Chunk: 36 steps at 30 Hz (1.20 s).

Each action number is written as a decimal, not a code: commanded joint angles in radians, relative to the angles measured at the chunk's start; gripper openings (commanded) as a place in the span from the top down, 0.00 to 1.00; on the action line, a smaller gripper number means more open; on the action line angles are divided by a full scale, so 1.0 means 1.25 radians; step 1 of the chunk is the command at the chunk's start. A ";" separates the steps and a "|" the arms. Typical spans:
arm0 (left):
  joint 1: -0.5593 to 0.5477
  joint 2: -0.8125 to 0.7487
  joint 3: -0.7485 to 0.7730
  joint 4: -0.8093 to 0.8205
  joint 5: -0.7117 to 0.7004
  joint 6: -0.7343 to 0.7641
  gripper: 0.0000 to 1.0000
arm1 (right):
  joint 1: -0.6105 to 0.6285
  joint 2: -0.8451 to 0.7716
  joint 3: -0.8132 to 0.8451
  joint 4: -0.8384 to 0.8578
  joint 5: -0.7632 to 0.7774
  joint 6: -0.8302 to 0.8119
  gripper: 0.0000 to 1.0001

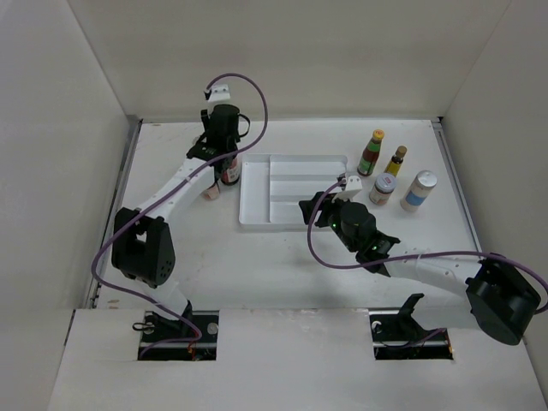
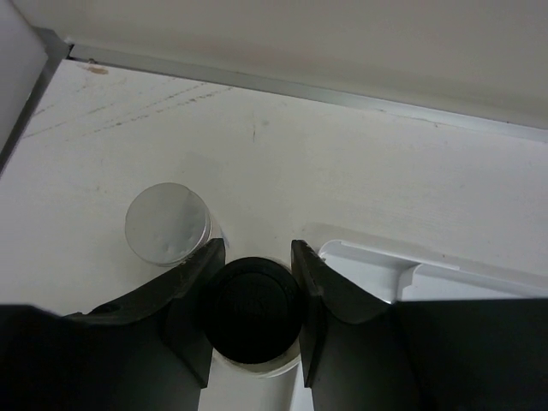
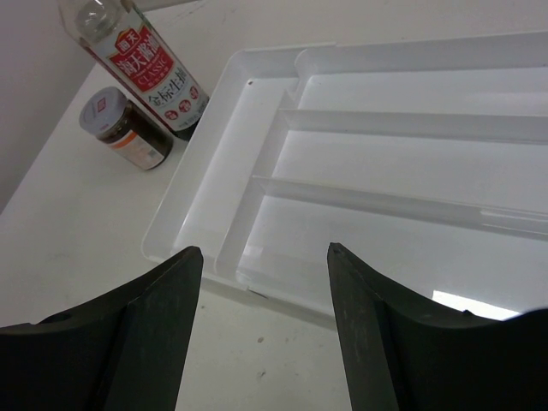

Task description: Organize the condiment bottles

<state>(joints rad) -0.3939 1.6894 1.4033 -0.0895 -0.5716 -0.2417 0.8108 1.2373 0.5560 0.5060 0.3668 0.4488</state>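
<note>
The left gripper (image 2: 257, 253) is clamped tight on the black cap of the red-labelled bottle (image 1: 230, 175). The bottle stands upright just left of the white divided tray (image 1: 295, 163), with a small white-lidded jar (image 2: 167, 223) close beside it. The right gripper (image 3: 265, 278) hangs about half open over the tray's near edge, holding nothing. To the right of the tray stand 4 more: a green bottle (image 1: 371, 153), an amber bottle (image 1: 395, 161), a dark jar (image 1: 383, 189) and a white-lidded shaker (image 1: 419, 191).

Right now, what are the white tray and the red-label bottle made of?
The white tray looks like plastic: smooth, glossy, with thin moulded dividers. The red-label bottle is see-through and shiny near its top, so glass or clear plastic; I cannot tell which.
</note>
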 commanded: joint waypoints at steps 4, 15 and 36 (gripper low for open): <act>-0.016 -0.115 0.144 0.086 -0.019 0.052 0.86 | -0.012 -0.012 -0.001 0.053 -0.007 0.005 0.33; -0.077 -0.003 0.220 0.092 -0.016 0.053 0.86 | -0.019 -0.025 -0.008 0.059 -0.007 0.007 0.33; -0.090 0.138 0.248 0.135 -0.005 0.049 0.84 | -0.027 -0.033 -0.015 0.060 -0.007 0.009 0.33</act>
<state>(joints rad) -0.5110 1.9209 1.6611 -0.0853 -0.5659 -0.1890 0.7845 1.2171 0.5396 0.5098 0.3656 0.4492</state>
